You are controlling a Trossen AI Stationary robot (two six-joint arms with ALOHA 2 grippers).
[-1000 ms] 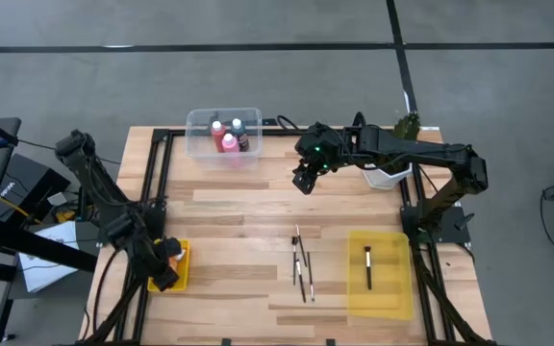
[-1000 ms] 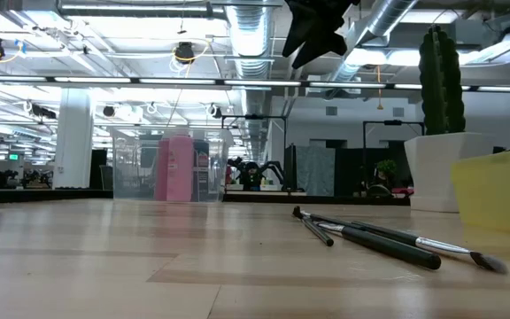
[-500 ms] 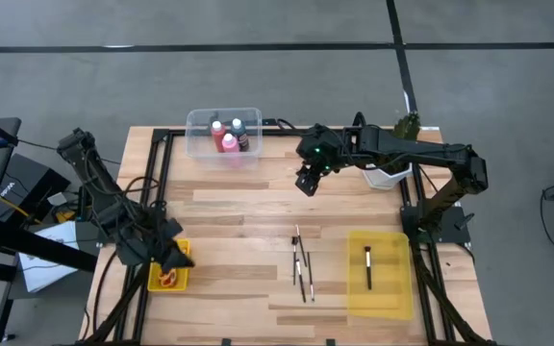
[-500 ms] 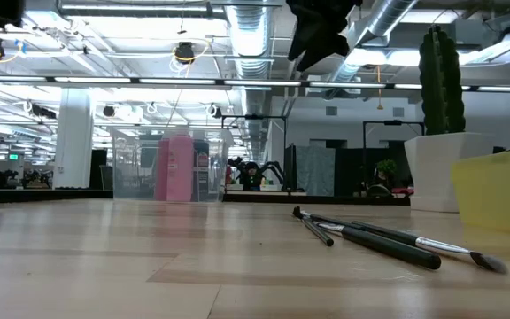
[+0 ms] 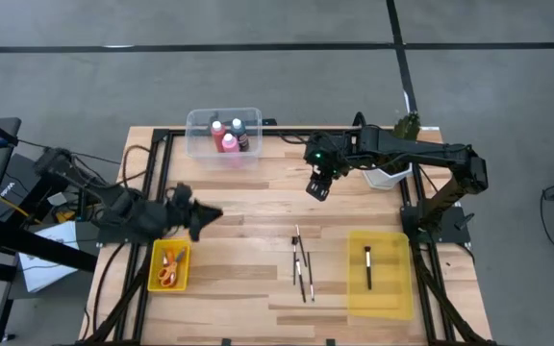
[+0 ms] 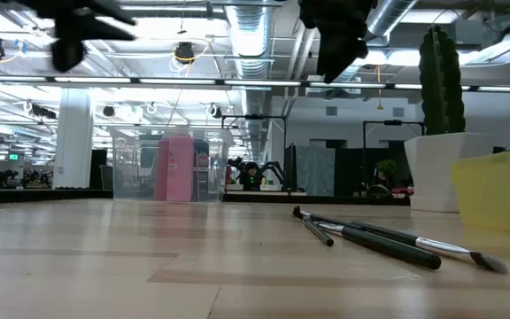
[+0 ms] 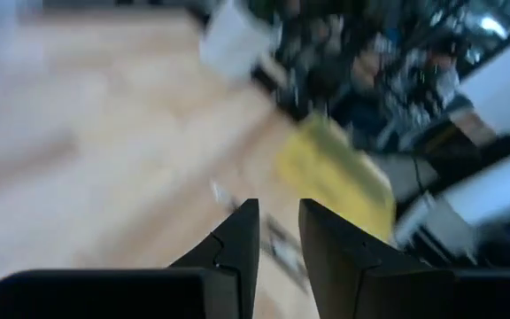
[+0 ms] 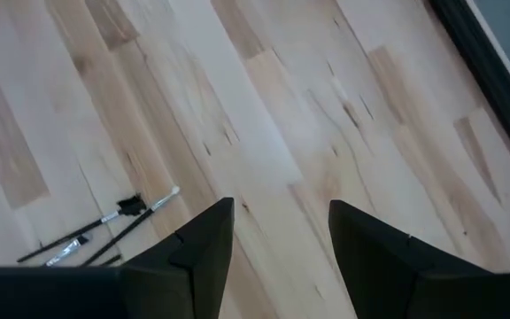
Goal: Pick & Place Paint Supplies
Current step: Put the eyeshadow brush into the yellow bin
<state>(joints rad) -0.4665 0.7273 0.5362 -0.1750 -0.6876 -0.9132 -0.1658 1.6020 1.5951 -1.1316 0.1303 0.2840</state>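
Overhead, the left gripper (image 5: 200, 213) is seen with fingers nearly pressed together, holding nothing. The right gripper (image 5: 316, 187) is spread, empty. Four brushes (image 5: 302, 263) lie mid-table, one brush (image 5: 367, 267) in the yellow tray (image 5: 392, 288), orange-handled scissors (image 5: 168, 270) in the small yellow bin (image 5: 152, 274).

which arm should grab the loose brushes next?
Probably right. The right gripper hangs open above the table, nearer the brushes and the yellow tray already holding one. The left gripper, empty with a narrow gap, is farther off.
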